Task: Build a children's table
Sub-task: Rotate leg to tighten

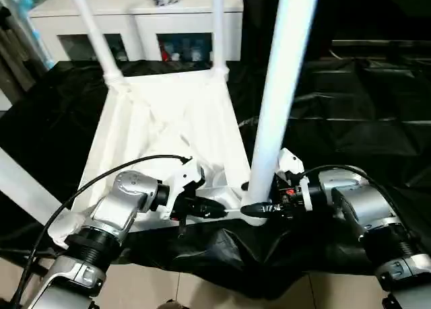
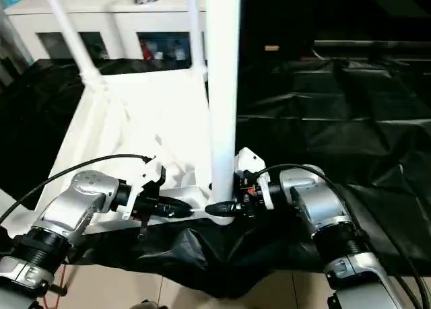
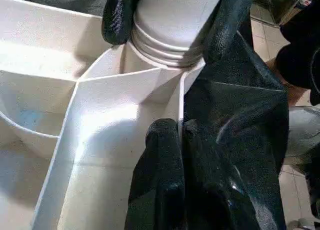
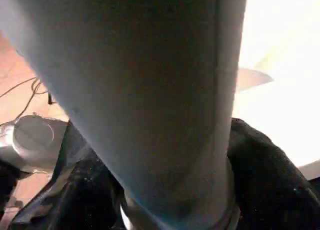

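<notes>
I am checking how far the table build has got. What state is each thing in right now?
Table top: upside down on the black-draped work table, ribs up.
Near leg: upright in its corner socket.
Two far legs: standing in their sockets.
Left hand: shut on the top's near rim.
Right hand: around the near leg's base.
Cabinet: doors closed.
</notes>
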`<state>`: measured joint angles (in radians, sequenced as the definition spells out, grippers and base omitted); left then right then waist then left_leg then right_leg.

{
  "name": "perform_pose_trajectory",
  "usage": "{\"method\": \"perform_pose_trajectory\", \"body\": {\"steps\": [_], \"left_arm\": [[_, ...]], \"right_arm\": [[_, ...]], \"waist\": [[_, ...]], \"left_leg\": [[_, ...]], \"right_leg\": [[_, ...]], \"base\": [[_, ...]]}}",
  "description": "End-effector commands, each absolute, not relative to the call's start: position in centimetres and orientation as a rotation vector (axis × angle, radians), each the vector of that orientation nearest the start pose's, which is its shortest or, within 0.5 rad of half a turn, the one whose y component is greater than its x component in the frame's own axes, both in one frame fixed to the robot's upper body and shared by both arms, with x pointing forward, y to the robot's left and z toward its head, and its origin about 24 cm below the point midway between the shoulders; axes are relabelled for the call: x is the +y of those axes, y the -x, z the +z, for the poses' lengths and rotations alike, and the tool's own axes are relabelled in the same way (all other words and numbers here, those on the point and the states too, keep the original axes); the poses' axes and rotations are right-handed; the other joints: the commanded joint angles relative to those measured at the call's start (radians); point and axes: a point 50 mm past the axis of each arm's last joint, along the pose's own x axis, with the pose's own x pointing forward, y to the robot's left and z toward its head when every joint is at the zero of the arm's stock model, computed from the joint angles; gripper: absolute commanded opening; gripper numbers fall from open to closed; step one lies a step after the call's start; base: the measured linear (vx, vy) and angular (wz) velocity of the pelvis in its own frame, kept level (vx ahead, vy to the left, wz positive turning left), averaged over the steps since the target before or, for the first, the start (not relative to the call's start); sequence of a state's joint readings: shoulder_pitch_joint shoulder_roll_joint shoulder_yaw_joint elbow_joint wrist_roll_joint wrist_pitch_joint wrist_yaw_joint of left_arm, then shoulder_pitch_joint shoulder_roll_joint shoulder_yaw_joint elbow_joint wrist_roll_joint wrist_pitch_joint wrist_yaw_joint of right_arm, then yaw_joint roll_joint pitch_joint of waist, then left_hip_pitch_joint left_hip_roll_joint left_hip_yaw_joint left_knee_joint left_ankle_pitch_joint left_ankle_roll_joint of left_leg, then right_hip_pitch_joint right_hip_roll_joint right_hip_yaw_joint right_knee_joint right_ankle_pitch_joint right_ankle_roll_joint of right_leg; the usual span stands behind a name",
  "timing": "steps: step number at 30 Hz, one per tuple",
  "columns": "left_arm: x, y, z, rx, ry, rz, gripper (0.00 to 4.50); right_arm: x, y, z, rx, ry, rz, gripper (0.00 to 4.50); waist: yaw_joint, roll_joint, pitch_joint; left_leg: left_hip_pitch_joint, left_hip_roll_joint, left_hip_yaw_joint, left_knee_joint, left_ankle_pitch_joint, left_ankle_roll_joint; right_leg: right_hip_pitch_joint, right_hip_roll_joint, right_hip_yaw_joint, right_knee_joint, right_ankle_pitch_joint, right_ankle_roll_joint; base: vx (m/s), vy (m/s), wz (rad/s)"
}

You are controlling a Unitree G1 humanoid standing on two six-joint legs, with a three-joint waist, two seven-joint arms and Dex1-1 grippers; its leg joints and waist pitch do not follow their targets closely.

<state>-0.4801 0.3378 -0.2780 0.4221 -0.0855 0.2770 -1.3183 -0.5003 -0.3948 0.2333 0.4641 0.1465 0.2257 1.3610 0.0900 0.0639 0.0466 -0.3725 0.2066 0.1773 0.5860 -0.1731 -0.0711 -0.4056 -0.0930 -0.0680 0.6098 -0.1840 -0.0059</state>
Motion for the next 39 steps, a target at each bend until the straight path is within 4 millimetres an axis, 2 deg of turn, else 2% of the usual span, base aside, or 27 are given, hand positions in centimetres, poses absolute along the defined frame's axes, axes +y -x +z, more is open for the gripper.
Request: {"method": "perform_pose_trajectory", "body": {"steps": [1,3,4,5,6,8,9,10,11,12,14,15,18,19,21,25,28,30,31,33,36,39], "left_arm": [[10.5,-29.5,5.9,0.388,-0.158,-1.47,0.0],[10.3,-29.7,5.9,0.375,-0.155,-1.424,0.0],[10.1,-30.0,5.8,0.365,-0.152,-1.369,0.0],[10.0,-30.0,5.8,0.364,-0.151,-1.351,0.0],[9.8,-30.1,5.8,0.363,-0.152,-1.334,0.0],[9.4,-30.4,5.7,0.35,-0.153,-1.26,0.0],[9.0,-30.6,5.7,0.339,-0.143,-1.21,0.0],[8.8,-30.8,5.7,0.328,-0.138,-1.176,0.0],[8.0,-31.1,5.5,0.313,-0.105,-1.072,0.0],[8.0,-31.1,5.5,0.313,-0.105,-1.072,0.0],[7.3,-31.1,5.3,0.306,-0.089,-1.014,0.0],[7.1,-31.0,5.2,0.306,-0.085,-1.004,0.0],[6.2,-30.6,5.3,0.304,-0.069,-1.027,0.0],[6.0,-30.5,5.3,0.303,-0.068,-1.042,0.0],[6.2,-30.6,5.6,0.291,-0.08,-1.06,0.0],[6.5,-30.7,5.7,0.291,-0.096,-1.081,0.0],[6.8,-30.5,5.7,0.305,-0.113,-1.127,0.0],[7.7,-29.9,5.7,0.334,-0.146,-1.252,0.0],[7.7,-29.9,5.7,0.334,-0.146,-1.252,0.0],[8.3,-29.7,5.7,0.349,-0.176,-1.311,0.0],[9.3,-29.6,5.8,0.374,-0.206,-1.389,0.0],[9.5,-29.5,5.9,0.377,-0.209,-1.411,0.0]], "right_arm": [[-12.2,-28.5,4.9,0.436,0.126,1.552,2.65],[-11.9,-28.8,4.8,0.411,0.12,1.499,2.63],[-11.5,-29.7,4.5,0.376,0.113,1.376,2.63],[-11.3,-30.1,4.3,0.365,0.11,1.313,2.63],[-11.1,-30.5,4.2,0.361,0.103,1.249,2.63],[-10.7,-31.4,3.7,0.366,0.077,1.108,2.63],[-10.4,-31.9,3.5,0.355,0.065,1.034,2.63],[-10.1,-32.1,3.4,0.348,0.057,0.995,2.63],[-9.0,-32.5,3.0,0.335,0.017,0.879,2.63],[-9.0,-32.5,3.0,0.335,0.017,0.879,2.63],[-8.6,-33.0,2.6,0.353,0.002,0.756,2.63],[-8.4,-33.0,2.5,0.359,0.0,0.735,2.63],[-7.3,-32.8,2.4,0.343,0.012,0.746,2.63],[-6.8,-32.6,2.4,0.34,0.009,0.776,3.19],[-6.9,-32.7,2.5,0.341,-0.017,0.796,3.33],[-7.2,-32.8,2.8,0.328,0.025,0.827,3.62],[-7.6,-32.5,3.1,0.314,0.049,0.909,3.62],[-8.8,-31.3,3.9,0.292,0.101,1.135,3.62],[-8.8,-31.3,3.9,0.292,0.101,1.135,3.62],[-9.8,-30.6,4.1,0.308,0.125,1.238,3.62],[-11.2,-30.0,4.4,0.349,0.137,1.346,3.62],[-11.5,-29.7,4.5,0.359,0.134,1.385,3.62]], "waist": [[-0.005,-0.019,-0.065],[-0.005,-0.019,-0.063],[-0.006,-0.02,-0.063],[-0.012,-0.016,-0.06],[-0.014,-0.019,-0.059],[-0.028,-0.019,-0.057],[-0.047,-0.018,-0.055],[-0.046,-0.012,-0.056],[-0.058,-0.014,-0.056],[-0.061,-0.015,-0.06],[-0.062,-0.016,-0.061],[-0.06,-0.016,-0.064],[-0.057,-0.015,-0.066],[-0.057,-0.016,-0.066],[-0.056,-0.014,-0.066],[-0.055,-0.01,-0.065],[-0.055,-0.01,-0.065],[-0.047,-0.009,-0.066],[-0.047,-0.009,-0.066],[-0.043,-0.008,-0.067],[-0.029,-0.009,-0.065],[-0.024,-0.008,-0.062]], "left_leg": [[0.007,0.017,0.002,-0.06,-0.191,0.072],[0.008,0.018,0.002,-0.061,-0.201,0.066],[0.007,0.018,0.001,-0.062,-0.206,0.057],[0.007,0.016,-0.001,-0.066,-0.23,0.042],[0.008,0.014,-0.001,-0.067,-0.242,0.036],[0.008,0.012,-0.004,-0.072,-0.264,0.018],[0.004,0.011,-0.007,-0.074,-0.285,0.005],[0.008,0.01,-0.008,-0.072,-0.291,0.003],[0.007,0.01,-0.007,-0.072,-0.291,0.002],[0.007,0.008,-0.006,-0.069,-0.281,0.007],[0.006,0.009,-0.005,-0.069,-0.264,0.017],[0.006,0.007,-0.002,-0.065,-0.238,0.032],[0.003,0.008,-0.001,-0.065,-0.214,0.045],[0.003,0.008,-0.001,-0.064,-0.209,0.049],[0.001,0.008,0.0,-0.064,-0.193,0.062],[0.005,0.01,0.0,-0.064,-0.211,0.059],[0.006,0.009,0.0,-0.065,-0.225,0.059],[0.006,0.011,-0.001,-0.064,-0.233,0.069],[0.006,0.011,-0.001,-0.064,-0.233,0.069],[0.006,0.014,0.001,-0.062,-0.207,0.08],[0.01,0.016,0.002,-0.062,-0.222,0.083],[0.009,0.018,0.001,-0.065,-0.243,0.072]], "right_leg": [[0.053,-0.04,0.035,-0.072,-0.196,-0.232],[0.051,-0.04,0.036,-0.076,-0.216,-0.226],[0.051,-0.042,0.037,-0.077,-0.234,-0.219],[0.049,-0.043,0.035,-0.081,-0.275,-0.21],[0.05,-0.042,0.034,-0.084,-0.3,-0.2],[0.05,-0.041,0.032,-0.088,-0.35,-0.182],[0.052,-0.04,0.03,-0.09,-0.371,-0.173],[0.051,-0.042,0.03,-0.092,-0.38,-0.169],[0.048,-0.041,0.032,-0.092,-0.366,-0.173],[0.05,-0.04,0.031,-0.092,-0.351,-0.175],[0.049,-0.038,0.032,-0.091,-0.319,-0.181],[0.05,-0.037,0.032,-0.089,-0.28,-0.189],[0.051,-0.038,0.032,-0.086,-0.25,-0.196],[0.053,-0.037,0.032,-0.084,-0.238,-0.198],[0.055,-0.036,0.032,-0.08,-0.194,-0.212],[0.054,-0.037,0.032,-0.081,-0.195,-0.22],[0.056,-0.037,0.032,-0.082,-0.202,-0.219],[0.06,-0.036,0.032,-0.082,-0.204,-0.212],[0.06,-0.036,0.032,-0.082,-0.204,-0.212],[0.057,-0.034,0.031,-0.074,-0.142,-0.239],[0.055,-0.036,0.032,-0.076,-0.167,-0.247],[0.054,-0.037,0.034,-0.077,-0.197,-0.243]], "base": [[0.0,0.0,0.0],[0.0,0.0,0.0],[0.0,0.0,0.0],[0.0,0.0,0.0],[0.0,0.0,0.0],[0.0,0.0,0.0],[0.0,0.0,0.0],[0.0,0.0,0.0],[0.0,0.0,0.0],[0.0,0.0,0.0],[0.0,0.0,0.0],[0.0,0.0,0.0],[0.0,0.0,0.0],[0.0,0.0,0.0],[0.0,0.0,0.0],[0.0,0.0,0.0],[0.0,0.0,0.0],[0.0,0.0,0.0],[0.0,0.0,0.0],[0.0,0.0,0.0],[0.0,0.0,0.0],[0.0,0.0,0.0]]}}
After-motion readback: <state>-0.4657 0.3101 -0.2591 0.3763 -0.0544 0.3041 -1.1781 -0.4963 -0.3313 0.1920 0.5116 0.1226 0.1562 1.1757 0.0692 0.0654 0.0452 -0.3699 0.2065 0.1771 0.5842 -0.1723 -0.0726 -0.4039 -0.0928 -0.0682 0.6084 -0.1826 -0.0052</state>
